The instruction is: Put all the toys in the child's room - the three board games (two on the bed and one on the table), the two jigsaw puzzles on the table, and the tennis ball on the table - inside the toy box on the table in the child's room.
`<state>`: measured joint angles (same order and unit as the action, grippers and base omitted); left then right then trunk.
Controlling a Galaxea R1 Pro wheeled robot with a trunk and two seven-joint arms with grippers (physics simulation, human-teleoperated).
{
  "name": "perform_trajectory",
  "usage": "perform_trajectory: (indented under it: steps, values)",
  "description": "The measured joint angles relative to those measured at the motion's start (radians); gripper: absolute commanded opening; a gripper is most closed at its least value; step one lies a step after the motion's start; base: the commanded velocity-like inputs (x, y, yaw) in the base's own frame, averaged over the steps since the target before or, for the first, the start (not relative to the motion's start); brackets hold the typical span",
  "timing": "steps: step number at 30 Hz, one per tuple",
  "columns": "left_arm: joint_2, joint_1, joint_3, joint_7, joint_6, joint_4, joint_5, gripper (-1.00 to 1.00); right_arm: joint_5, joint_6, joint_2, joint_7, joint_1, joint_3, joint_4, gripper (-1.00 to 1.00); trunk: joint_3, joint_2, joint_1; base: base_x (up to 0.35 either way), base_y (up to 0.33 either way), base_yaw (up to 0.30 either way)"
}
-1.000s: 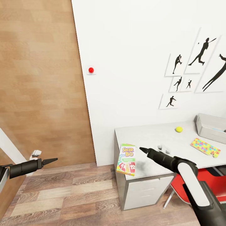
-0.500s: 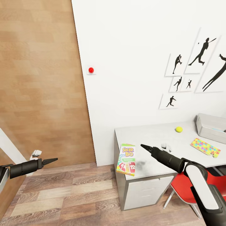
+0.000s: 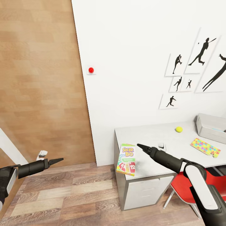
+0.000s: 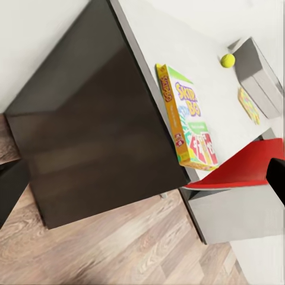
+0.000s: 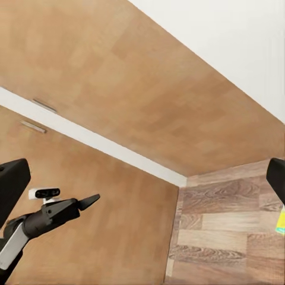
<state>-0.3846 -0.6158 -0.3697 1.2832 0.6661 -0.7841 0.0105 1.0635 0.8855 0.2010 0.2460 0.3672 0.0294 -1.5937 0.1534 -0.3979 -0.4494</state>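
Skip-Bo board game (image 3: pixel 126 159) lies flat on the near left corner of the table (image 3: pixel 150 138), low and just right of centre in the head view, its lower end jutting slightly past the table's front edge. In the left wrist view the same box (image 4: pixel 186 119) sits at the edge of the pale top. Right of it in the head view, the right gripper (image 3: pixel 140 146) hovers over the table with its fingers spread wide open, holding nothing, its tip close to the box but apart from it. Further back on the table rests the tennis ball (image 3: pixel 179 129), and at the right edge of the frame stands the toy box (image 3: pixel 209 127), with a jigsaw puzzle (image 3: pixel 205 147) lying flat in front of it. A red chair (image 3: pixel 184 184) is tucked under the table at the lower right. At the lower left the left gripper (image 3: pixel 58 160) hangs over the wood floor (image 3: pixel 69 194), its fingers also spread wide open and empty. Black silhouette pictures (image 3: pixel 194 67) hang on the white wall at the upper right.
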Motion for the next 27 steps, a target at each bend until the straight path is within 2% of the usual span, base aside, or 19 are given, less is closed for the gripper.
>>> perform_trajectory:
  steps: [10, 12, 15, 19, 21, 22, 24, 26, 27]
  values:
    - [0.004, 0.0, -0.002, -0.004, 0.001, 0.003, 0.006, 1.0, -0.003, -0.005, -0.002, 0.012, 0.0, 0.003, 0.004, 1.0, 0.0, 0.0, 0.0, 0.0, 0.0, 0.0]
    - [0.016, 0.0, -0.001, -0.006, 0.001, 0.004, 0.004, 1.0, -0.003, -0.006, -0.003, 0.011, 0.0, 0.002, 0.004, 1.0, 0.0, 0.0, 0.0, 0.0, 0.0, 0.0]
    - [0.059, -0.001, 0.002, -0.024, 0.003, 0.006, 0.001, 1.0, -0.005, -0.009, -0.006, 0.01, 0.0, 0.001, 0.004, 1.0, 0.0, 0.0, 0.0, 0.0, 0.0, 0.0]
    - [0.098, -0.001, 0.003, -0.084, 0.006, 0.008, 0.001, 1.0, -0.008, -0.013, -0.007, 0.007, 0.0, 0.0, 0.003, 1.0, 0.0, 0.0, 0.0, 0.0, 0.0, 0.0]
    - [0.135, -0.001, 0.003, -0.129, 0.009, 0.009, 0.001, 1.0, -0.01, -0.013, -0.007, 0.005, 0.0, 0.0, 0.003, 1.0, 0.006, -0.014, -0.008, 0.0, 0.0, 0.0]
    - [0.163, -0.001, 0.003, -0.157, 0.011, 0.009, 0.001, 1.0, -0.01, -0.014, -0.007, 0.005, 0.0, 0.0, 0.003, 1.0, 0.009, -0.021, -0.011, 0.0, 0.0, 0.0]
    - [0.194, -0.001, 0.004, -0.184, 0.011, 0.01, 0.001, 1.0, -0.01, -0.014, -0.007, 0.004, 0.0, 0.001, 0.003, 1.0, 0.016, -0.035, -0.019, 0.0, 0.0, 0.0]
    - [0.237, -0.001, 0.005, -0.224, 0.011, 0.015, 0.0, 1.0, -0.01, -0.014, -0.007, 0.004, 0.0, 0.001, 0.003, 1.0, 0.022, -0.049, -0.027, 0.0, 0.0, 0.0]
    - [0.247, -0.002, 0.006, -0.234, 0.01, 0.017, -0.001, 1.0, -0.01, -0.014, -0.007, 0.004, 0.0, 0.001, 0.003, 1.0, 0.025, -0.056, -0.031, 0.0, 0.0, 0.0]
